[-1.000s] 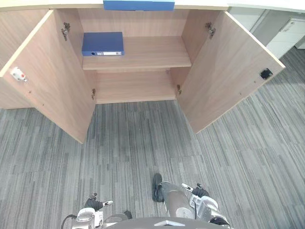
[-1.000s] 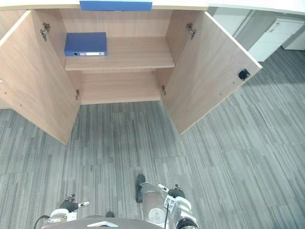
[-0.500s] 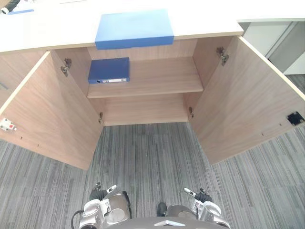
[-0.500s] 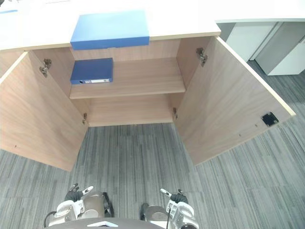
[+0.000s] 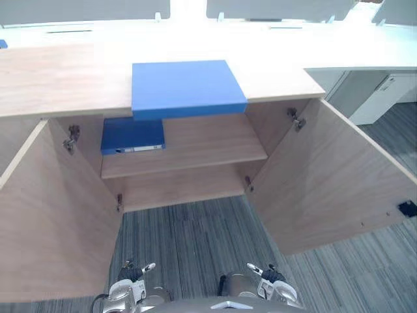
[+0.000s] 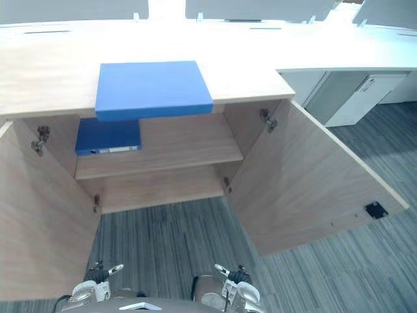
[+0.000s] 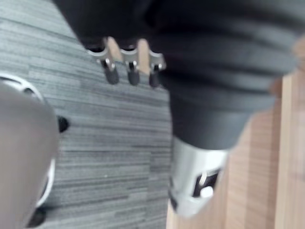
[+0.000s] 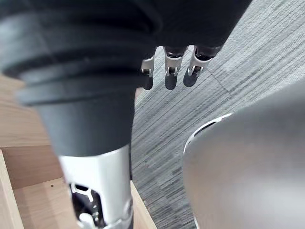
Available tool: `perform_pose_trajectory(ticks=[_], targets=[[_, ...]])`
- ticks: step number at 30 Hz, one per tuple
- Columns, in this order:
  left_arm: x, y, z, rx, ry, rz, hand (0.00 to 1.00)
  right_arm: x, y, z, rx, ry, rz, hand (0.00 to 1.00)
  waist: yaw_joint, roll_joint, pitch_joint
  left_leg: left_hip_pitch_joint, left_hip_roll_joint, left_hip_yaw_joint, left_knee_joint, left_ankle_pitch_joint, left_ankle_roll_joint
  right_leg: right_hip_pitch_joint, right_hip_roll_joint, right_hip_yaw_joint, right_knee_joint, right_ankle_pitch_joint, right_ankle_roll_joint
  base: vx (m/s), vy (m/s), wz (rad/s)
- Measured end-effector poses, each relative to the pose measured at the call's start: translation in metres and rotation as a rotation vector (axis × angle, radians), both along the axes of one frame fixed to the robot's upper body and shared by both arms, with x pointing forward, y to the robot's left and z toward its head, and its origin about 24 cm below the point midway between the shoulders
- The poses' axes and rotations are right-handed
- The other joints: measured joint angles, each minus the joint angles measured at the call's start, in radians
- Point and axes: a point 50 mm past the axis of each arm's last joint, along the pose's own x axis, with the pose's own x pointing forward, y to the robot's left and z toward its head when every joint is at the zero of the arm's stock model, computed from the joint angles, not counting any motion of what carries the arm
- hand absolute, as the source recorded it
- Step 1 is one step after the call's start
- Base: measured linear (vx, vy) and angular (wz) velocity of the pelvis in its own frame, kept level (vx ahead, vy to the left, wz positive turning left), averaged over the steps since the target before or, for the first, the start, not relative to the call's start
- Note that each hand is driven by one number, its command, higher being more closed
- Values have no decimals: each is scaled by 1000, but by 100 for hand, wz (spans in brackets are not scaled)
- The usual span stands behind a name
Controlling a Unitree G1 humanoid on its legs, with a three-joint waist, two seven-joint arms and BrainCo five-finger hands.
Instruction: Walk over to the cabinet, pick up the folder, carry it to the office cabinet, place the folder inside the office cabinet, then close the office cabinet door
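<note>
A flat blue folder (image 5: 187, 86) lies on the wooden cabinet top (image 5: 58, 78), its near edge overhanging the front. A darker blue binder (image 5: 132, 135) lies on the left end of the upper shelf (image 5: 208, 147) inside the cabinet, whose two doors stand wide open. My left hand (image 5: 132, 272) and right hand (image 5: 264, 272) hang low at my sides, far below and in front of the folder. In the wrist views the left hand's fingers (image 7: 131, 67) and the right hand's fingers (image 8: 167, 71) hang relaxed over the carpet and hold nothing.
The left door (image 5: 52, 222) and the right door (image 5: 332, 176) swing out toward me, flanking the grey striped carpet (image 5: 195, 241) before the cabinet. A white drawer unit (image 5: 384, 91) stands at the back right. White desks run behind the cabinet.
The camera has come closer and tipped up, so the cabinet top and the whole blue folder now show. Both hands still hang at my sides.
</note>
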Motion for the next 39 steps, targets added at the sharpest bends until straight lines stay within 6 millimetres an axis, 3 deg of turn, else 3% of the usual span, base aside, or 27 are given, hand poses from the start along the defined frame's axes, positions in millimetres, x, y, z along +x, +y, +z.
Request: perform_pose_trajectory(ticks=[1, 2, 3, 4, 5, 7, 8, 10, 12, 14, 16, 17, 18, 21, 24, 29, 33, 39], targets=[[0, 0, 0, -1, 1, 0, 0, 1, -1, 1, -2, -5, 0, 0, -4, 1, 1, 6, 0, -8, -7, -1, -9, -6, 10, 4, -66, 15, -6, 344, -137, 32], [0, -1, 0, -3, 3, 0, 0, 1, 0, 0, -2, -4, 0, 0, -10, 2, 0, 19, -2, -24, -18, -6, -34, -3, 23, 11, -204, 77, -16, 379, -187, 42], [-1, 0, 0, -2, 3, 6, 0, -2, 0, 0, 1, 3, -5, 0, -9, -6, -5, 34, -10, -45, -21, -21, -58, 13, 27, 32, -313, 188, -28, 351, -189, 48], [-2, 0, -1, -5, 6, 13, 0, -3, 1, -1, 7, 7, -11, 0, -10, -16, -10, 43, -10, -59, -21, -29, -71, 26, 29, 30, -308, 251, -38, 359, -221, 55], [-7, -11, -4, -38, 24, 27, 0, -2, -6, 0, -10, 4, -10, 0, -12, 36, -19, 58, 24, -80, -22, -35, -80, 45, 45, -2, -283, 212, -41, 356, -225, 61], [-5, -25, -4, -76, 8, 44, 0, -5, -16, 1, -34, 12, -9, 0, -17, 77, -30, 31, 74, -119, 84, -51, -104, 94, 63, -64, -277, 146, -61, 369, -246, 77], [-3, -25, -3, -79, 0, 48, 0, -5, -16, 1, -36, 15, -8, 0, -18, 79, -29, -3, 91, -131, 168, -54, -108, 113, 65, -78, -279, 132, -64, 284, -245, 67], [2, -22, -1, -73, -19, 60, 0, -7, -16, 0, -40, 24, 14, 0, -5, 78, -28, -137, 158, -151, 504, -57, -120, 180, 83, -107, -291, 100, -80, 242, -215, 28], [4, -22, 1, -69, -36, 61, 0, -8, -14, -1, -37, 34, 25, 0, 8, 73, -29, -188, 192, -121, 598, -62, -116, 223, 94, -114, -305, 88, -86, 222, -122, -11], [7, -23, 2, -72, -45, 56, 0, -8, -14, -1, -36, 34, 23, 0, 7, 72, -29, -215, 193, -86, 534, -65, -110, 252, 95, -108, -333, 88, -86, 195, -39, -12], [10, -26, 2, -73, -49, 47, 0, -7, -14, 0, -35, 31, 23, 0, 8, 71, -30, -213, 173, -68, 356, -57, -106, 267, 86, -102, -340, 84, -79, 159, 56, -8], [11, -27, 2, -73, -49, 42, 0, -7, -14, 0, -35, 32, 23, 0, 8, 69, -30, -213, 164, -67, 301, -43, -101, 267, 81, -102, -335, 81, -73, 165, 121, 1], [12, -30, 2, -80, -50, 39, 0, -7, -14, 0, -36, 32, 22, 0, 8, 70, -32, -195, 145, -69, 202, 16, -103, 266, 76, -98, -321, 72, -58, 162, 173, 0], [13, -21, 3, -57, -54, 38, 0, -10, 0, -4, 2, 40, 19, 0, 13, 17, -39, -143, 86, -42, 123, 43, -89, 277, 39, -47, -346, 82, -27, 106, 152, -4], [10, -17, 2, -48, -42, 39, 0, -18, 3, -6, 16, 57, 0, 0, 11, 4, -48, -96, 61, -27, 85, 46, -85, 324, 23, -37, -396, 102, -7, 45, 117, -10], [4, -18, 0, -52, -23, 36, 0, -24, 0, -7, 15, 68, -30, 0, 5, 3, -65, -42, 26, -15, -26, 96, -73, 343, 14, -21, -451, 134, 2, -26, 43, -7], [-1, -20, -3, -48, 3, 2, 0, -28, -6, -8, 9, 78, -57, 0, 6, 25, -65, 3, 0, -22, -147, 166, -61, 354, 19, -23, -495, 165, 1, -73, 0, 3], [-6, -12, -2, -21, 9, -10, 0, -31, -10, -9, 6, 95, -69, 0, 5, 24, -68, 49, -25, -72, -260, 229, -41, 370, 23, -39, -526, 176, 7, -79, -7, 10]])
